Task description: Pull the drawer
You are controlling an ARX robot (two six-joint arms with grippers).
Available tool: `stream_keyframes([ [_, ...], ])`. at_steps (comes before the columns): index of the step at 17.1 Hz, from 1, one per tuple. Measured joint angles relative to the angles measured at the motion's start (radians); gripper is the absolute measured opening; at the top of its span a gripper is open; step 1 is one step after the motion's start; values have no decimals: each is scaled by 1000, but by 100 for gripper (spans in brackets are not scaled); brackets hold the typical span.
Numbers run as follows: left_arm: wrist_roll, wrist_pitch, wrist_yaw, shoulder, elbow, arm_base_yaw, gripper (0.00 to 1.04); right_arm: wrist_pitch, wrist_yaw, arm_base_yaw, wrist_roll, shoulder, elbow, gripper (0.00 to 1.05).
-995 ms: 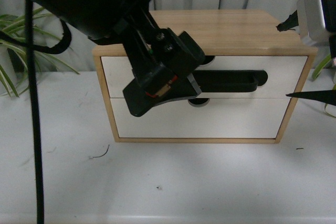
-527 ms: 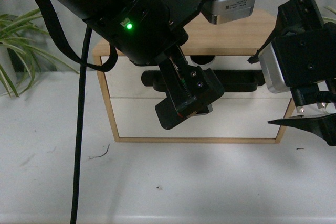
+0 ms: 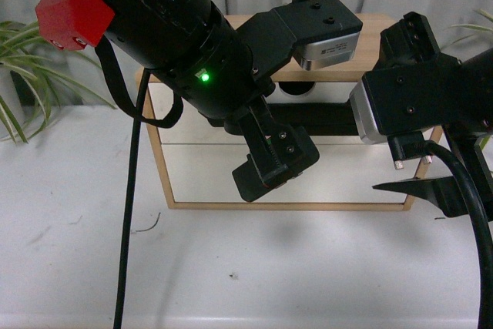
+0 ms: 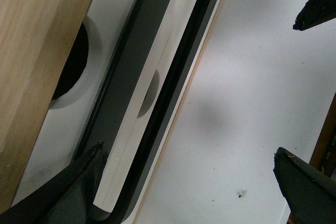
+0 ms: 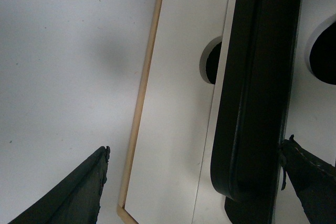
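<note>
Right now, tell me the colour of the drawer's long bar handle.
Black. The bar handle shows best in the right wrist view.

The left arm slants down across the front of the drawer. The left hand has its fingers spread wide, gripping nothing. The right arm hangs at the drawer's right end, and the right hand is likewise spread wide.
</note>
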Motion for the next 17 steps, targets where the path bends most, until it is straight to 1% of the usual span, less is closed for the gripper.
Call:
stream_keyframes([
  [6,-1,22,-8,14,2,10,98,11,3,12,24,38,8,98],
  [11,-12,60,-13,55,2,-7,98,58,4,19,35,71,-16,98],
  [17,-19,68,-11,72,-14,-26,98,88,0,19,53,81,-35,98],
])
